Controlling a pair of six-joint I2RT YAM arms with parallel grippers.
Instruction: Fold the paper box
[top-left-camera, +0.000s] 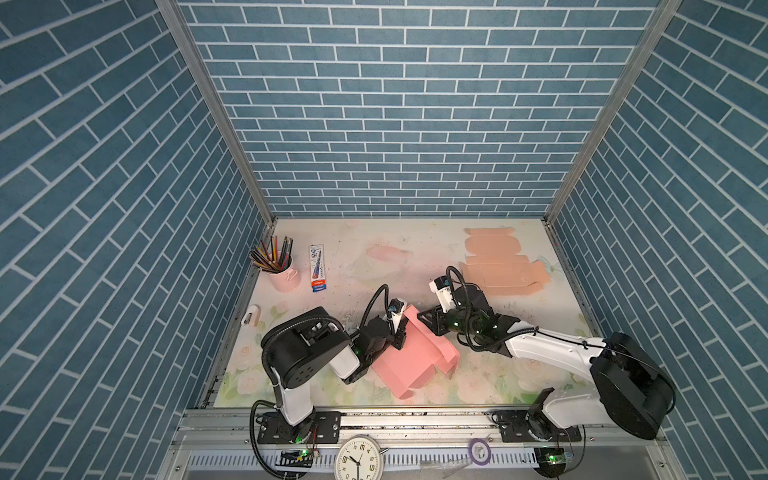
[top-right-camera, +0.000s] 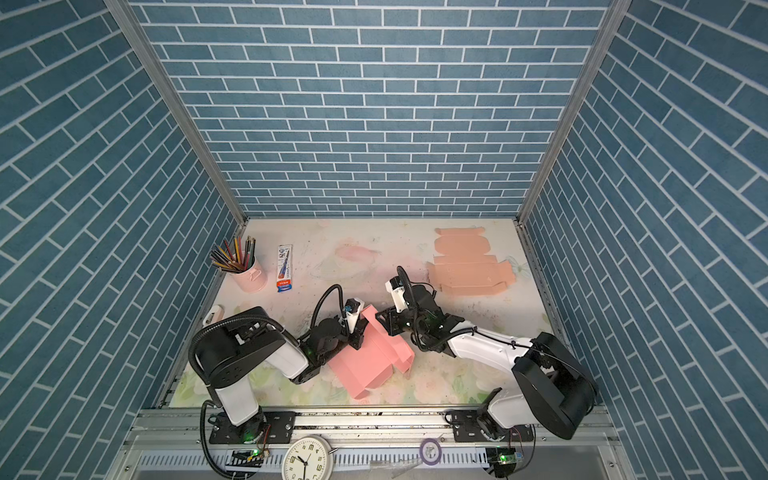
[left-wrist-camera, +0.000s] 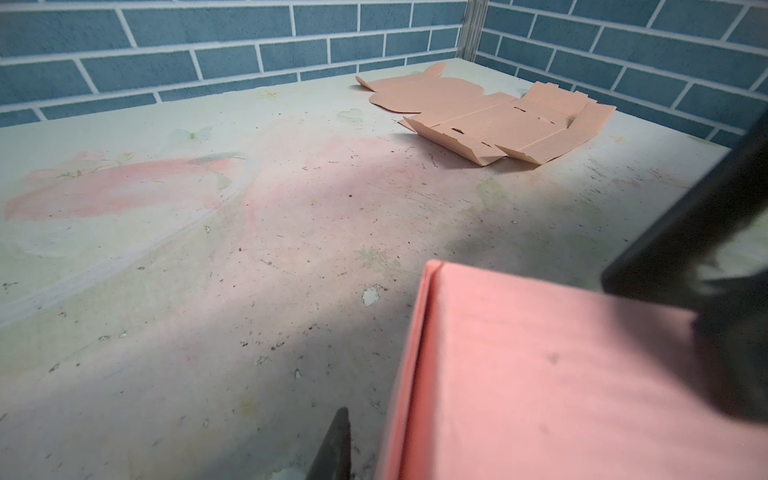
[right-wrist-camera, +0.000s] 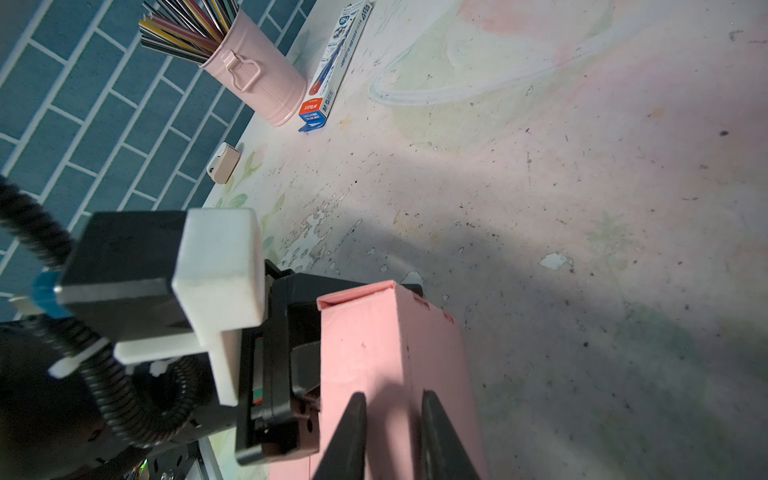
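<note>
Centrally, near the front edge: pink paper box (top-left-camera: 409, 361), partly folded, one wall raised, resting on the table (top-left-camera: 415, 266).

- Left gripper (top-left-camera: 400, 334) stood at the box's left wall, fingers on either side of the edge; whether they pinched it could not be told.
- Right gripper (right-wrist-camera: 395, 436) met the raised wall, fingers narrowly apart; hold likewise unclear.
- Table was floral-printed, worn and speckled.
- Far right: flat peach cardboard cut-out (top-left-camera: 494, 266).
- Far left: pink cup of pencils (top-left-camera: 284, 276), with a pencil packet (top-left-camera: 318, 268) beside it.
- Blue brick-patterned walls (top-left-camera: 395, 124) enclosed three sides.
</note>
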